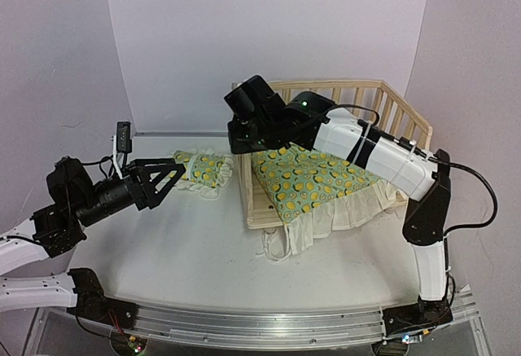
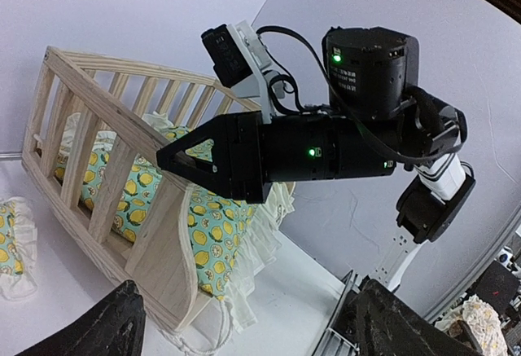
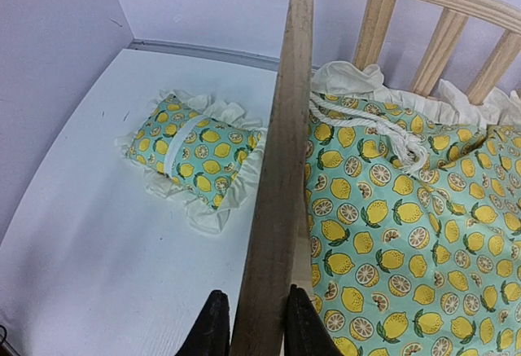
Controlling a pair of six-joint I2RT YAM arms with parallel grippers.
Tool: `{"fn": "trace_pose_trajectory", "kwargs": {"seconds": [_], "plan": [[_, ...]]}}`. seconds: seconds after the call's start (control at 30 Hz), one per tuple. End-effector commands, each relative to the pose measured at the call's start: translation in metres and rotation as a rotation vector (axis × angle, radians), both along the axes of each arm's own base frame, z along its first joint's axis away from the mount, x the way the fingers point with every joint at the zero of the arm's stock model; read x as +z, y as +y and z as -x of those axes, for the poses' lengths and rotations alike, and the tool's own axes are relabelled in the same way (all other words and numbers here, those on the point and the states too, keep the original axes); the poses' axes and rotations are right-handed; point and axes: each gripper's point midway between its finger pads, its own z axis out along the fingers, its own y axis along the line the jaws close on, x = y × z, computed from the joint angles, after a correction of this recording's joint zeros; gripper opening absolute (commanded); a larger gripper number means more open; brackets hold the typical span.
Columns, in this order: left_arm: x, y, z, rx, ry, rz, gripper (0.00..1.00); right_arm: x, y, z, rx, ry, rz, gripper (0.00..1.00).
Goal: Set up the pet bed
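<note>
White tabletop (image 1: 187,250) held a lemon-print pillow (image 1: 203,170) beside a slatted pine frame (image 1: 342,85). Right gripper (image 3: 259,327) clamped its rail (image 3: 277,169); left gripper (image 1: 173,178) gaped empty.

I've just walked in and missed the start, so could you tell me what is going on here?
The right pincer grips the end rail of the wooden frame, one finger either side. The cushion lies crooked inside, its ruffle spilling over the low side. The small pillow lies on the table outside the frame, with the open left pincer hovering near it.
</note>
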Motion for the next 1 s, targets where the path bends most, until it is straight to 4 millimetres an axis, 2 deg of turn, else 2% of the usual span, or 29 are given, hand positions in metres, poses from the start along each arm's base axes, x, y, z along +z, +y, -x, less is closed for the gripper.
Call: {"fn": "trace_pose_trajectory", "kwargs": {"seconds": [0.0,0.07,0.1,0.17,0.23,0.33,0.4,0.43,0.53,0.6,0.63,0.7,0.73,0.77,0.83,0.9,0.97], "plan": [[0.023,0.005,-0.012,0.070,0.014,-0.011,0.90,0.002,0.009,-0.001,0.135,-0.021,-0.004,0.09],[0.024,0.003,-0.019,0.095,0.041,-0.022,0.90,0.001,0.003,0.003,0.174,-0.017,0.018,0.00],[0.025,0.003,-0.022,0.107,0.052,-0.027,0.91,0.001,0.003,0.012,0.236,-0.014,0.028,0.00],[0.025,0.003,-0.028,0.134,0.069,-0.035,0.92,-0.002,-0.009,0.030,0.296,0.013,0.044,0.00],[0.023,0.007,-0.038,0.191,0.092,-0.047,0.93,-0.013,-0.028,0.063,0.430,0.060,0.077,0.00],[0.019,0.009,-0.050,0.246,0.118,-0.053,0.94,-0.024,-0.074,0.117,0.552,0.130,0.075,0.00],[0.014,0.007,-0.059,0.267,0.137,-0.063,0.95,-0.026,-0.107,0.135,0.533,0.130,0.061,0.00],[0.010,0.004,-0.063,0.268,0.145,-0.070,0.95,-0.023,-0.117,0.142,0.538,0.124,0.041,0.00],[-0.002,-0.005,-0.078,0.260,0.176,-0.091,0.95,-0.015,-0.126,0.165,0.582,0.166,-0.035,0.00],[-0.014,-0.006,-0.090,0.258,0.212,-0.103,0.95,0.003,-0.130,0.174,0.585,0.186,-0.082,0.18],[-0.019,-0.007,-0.093,0.235,0.225,-0.108,0.95,0.017,-0.132,0.174,0.573,0.172,-0.107,0.36],[-0.029,-0.004,-0.105,0.230,0.244,-0.110,0.95,0.055,-0.145,0.164,0.501,0.081,-0.145,0.69],[-0.033,-0.002,-0.111,0.224,0.248,-0.110,0.95,0.075,-0.155,0.152,0.440,-0.003,-0.137,0.89],[-0.037,-0.003,-0.119,0.212,0.253,-0.117,0.95,0.095,-0.166,0.136,0.371,-0.083,-0.126,0.97],[-0.037,-0.001,-0.134,0.202,0.255,-0.119,0.95,0.127,-0.194,0.086,0.183,-0.186,-0.130,0.98],[-0.035,-0.003,-0.149,0.201,0.244,-0.128,0.94,0.139,-0.212,0.035,0.064,-0.234,-0.150,0.98],[-0.032,-0.007,-0.166,0.205,0.229,-0.143,0.92,0.142,-0.200,0.002,0.041,-0.264,-0.154,0.98]]}}
